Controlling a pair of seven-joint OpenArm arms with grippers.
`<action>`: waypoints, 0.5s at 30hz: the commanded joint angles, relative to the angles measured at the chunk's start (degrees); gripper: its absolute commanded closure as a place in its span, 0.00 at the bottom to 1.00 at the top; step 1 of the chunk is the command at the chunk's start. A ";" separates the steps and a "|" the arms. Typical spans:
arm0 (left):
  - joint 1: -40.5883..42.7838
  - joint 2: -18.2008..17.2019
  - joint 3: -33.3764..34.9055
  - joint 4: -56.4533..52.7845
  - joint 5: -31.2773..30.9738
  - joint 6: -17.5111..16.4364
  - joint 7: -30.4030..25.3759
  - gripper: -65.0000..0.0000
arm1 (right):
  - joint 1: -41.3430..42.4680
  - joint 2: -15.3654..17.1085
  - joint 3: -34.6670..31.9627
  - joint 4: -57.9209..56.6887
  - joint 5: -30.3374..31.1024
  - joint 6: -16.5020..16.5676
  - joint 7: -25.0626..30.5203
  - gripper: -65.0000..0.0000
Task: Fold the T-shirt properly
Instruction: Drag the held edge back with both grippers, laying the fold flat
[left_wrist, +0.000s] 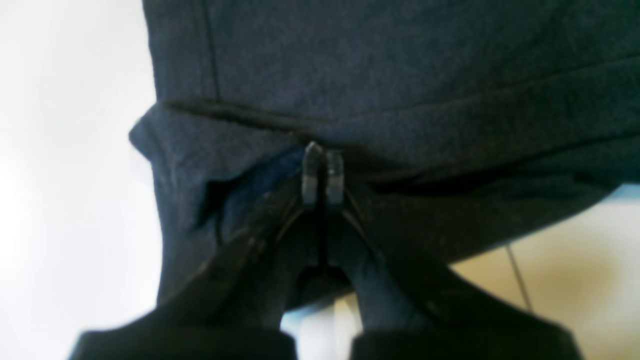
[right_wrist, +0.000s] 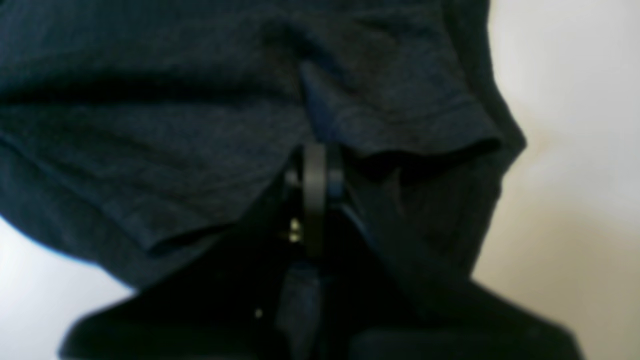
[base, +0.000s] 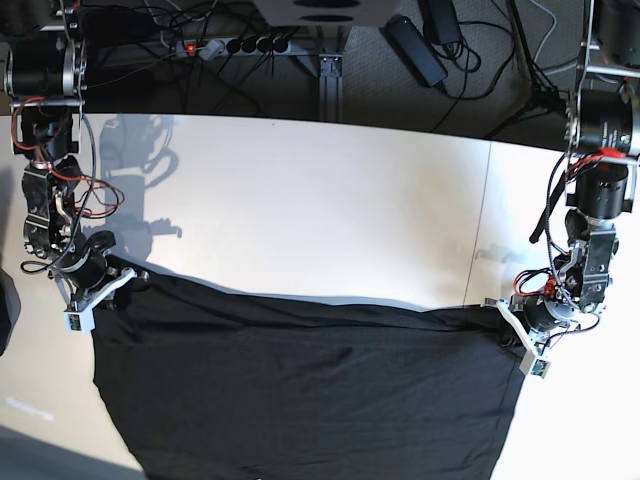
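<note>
No readable text or labels

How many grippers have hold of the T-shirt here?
2. The left gripper pinches the T-shirt at its far edge on the base view's right; the right gripper pinches that edge on that view's left.

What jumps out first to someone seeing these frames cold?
The big black T-shirt dominates, spread over the lower half of the white table with its upper edge pulled taut. Each end of that edge is pinched: the left gripper is shut on it at the base view's right, the right gripper at its left. Both wrist views show closed jaws buried in dark fabric.
</note>
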 joint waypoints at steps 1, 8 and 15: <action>-0.28 -1.55 -0.22 1.16 0.48 -0.42 0.55 1.00 | -1.38 1.73 0.13 1.86 -0.15 2.45 -3.89 1.00; 8.85 -5.60 -0.24 12.74 -2.32 -0.39 1.09 1.00 | -12.92 6.71 0.17 17.11 5.03 2.43 -8.79 1.00; 19.76 -8.48 -0.98 25.64 -5.22 -0.37 4.20 1.00 | -22.75 7.89 3.15 28.33 6.21 2.40 -13.07 1.00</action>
